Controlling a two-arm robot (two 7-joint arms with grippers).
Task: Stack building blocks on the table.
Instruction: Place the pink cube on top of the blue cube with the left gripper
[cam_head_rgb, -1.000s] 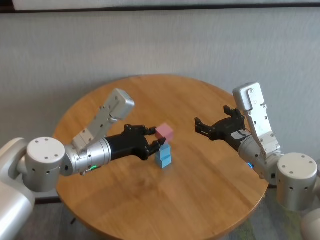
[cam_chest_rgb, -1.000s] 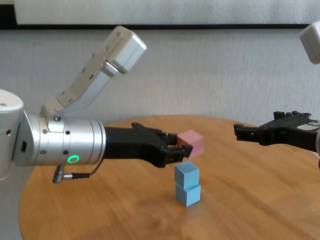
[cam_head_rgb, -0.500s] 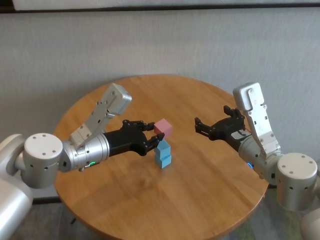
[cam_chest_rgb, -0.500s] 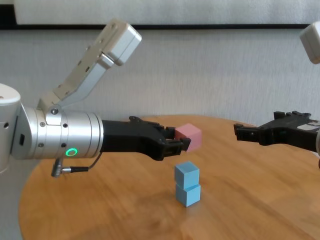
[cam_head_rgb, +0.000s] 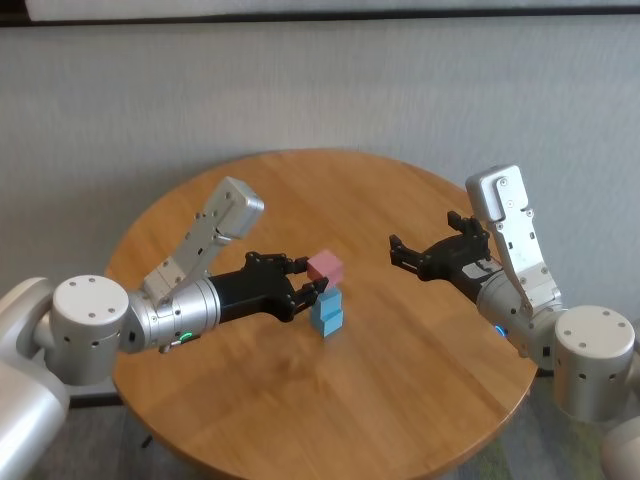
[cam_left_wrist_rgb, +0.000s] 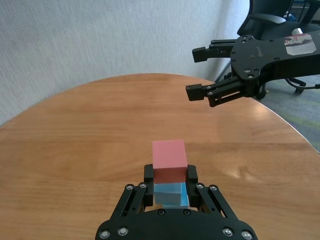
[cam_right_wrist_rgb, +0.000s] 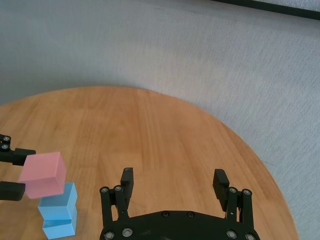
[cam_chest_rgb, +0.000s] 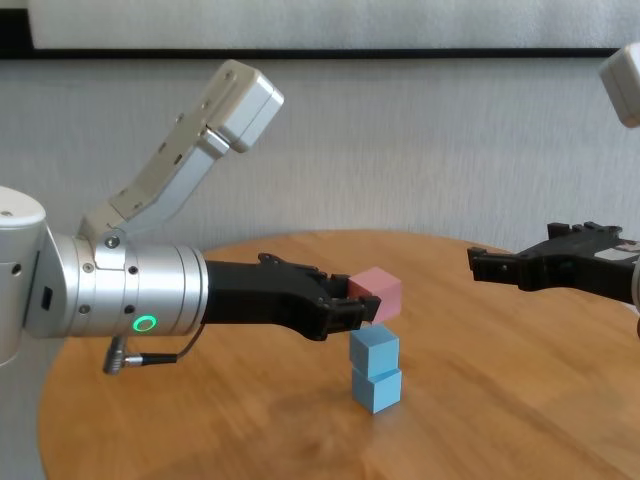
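Pink block (cam_chest_rgb: 376, 296), clamped in the left gripper (cam_chest_rgb: 352, 303), sits just above two stacked blue blocks (cam_chest_rgb: 374, 370), half-hiding the upper one from the left wrist, while the right gripper (cam_chest_rgb: 480, 264) hangs wide beside the stack.

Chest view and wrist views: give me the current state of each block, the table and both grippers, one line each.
Pink matte cube: gripped, directly above the blue stack; contact unclear.
Two light blue matte cubes: stacked one on the other, on the table.
Round wood-grain table: carries the blue stack.
Left gripper: shut on the pink cube.
Right gripper: open, empty, off to the right above the table.
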